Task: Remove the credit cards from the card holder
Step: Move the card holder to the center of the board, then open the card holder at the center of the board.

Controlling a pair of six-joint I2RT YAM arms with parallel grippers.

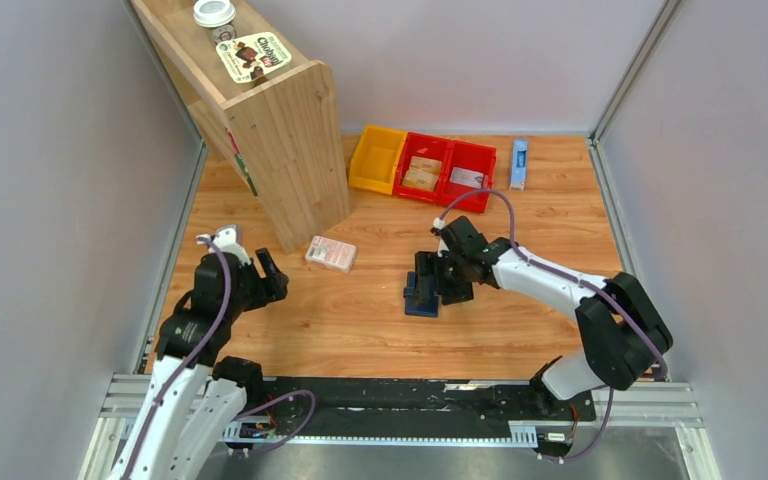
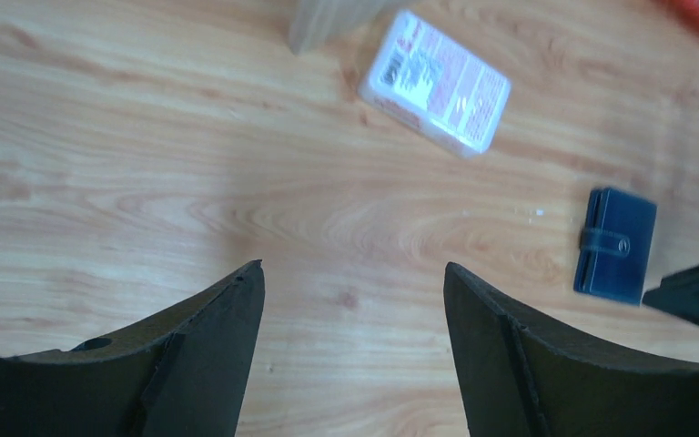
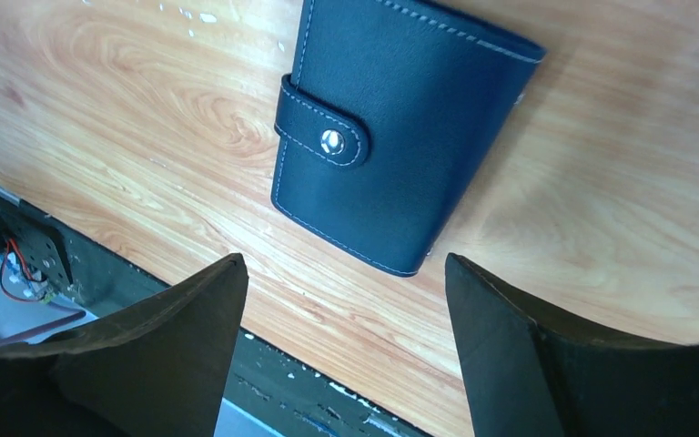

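The small navy-blue leather-like card holder is lying closed, its clasp snapped, on the wooden desk. The right claw is hovering just over it, fingers spread, grasping nothing. The left claw is hanging released, well apart from the holder.
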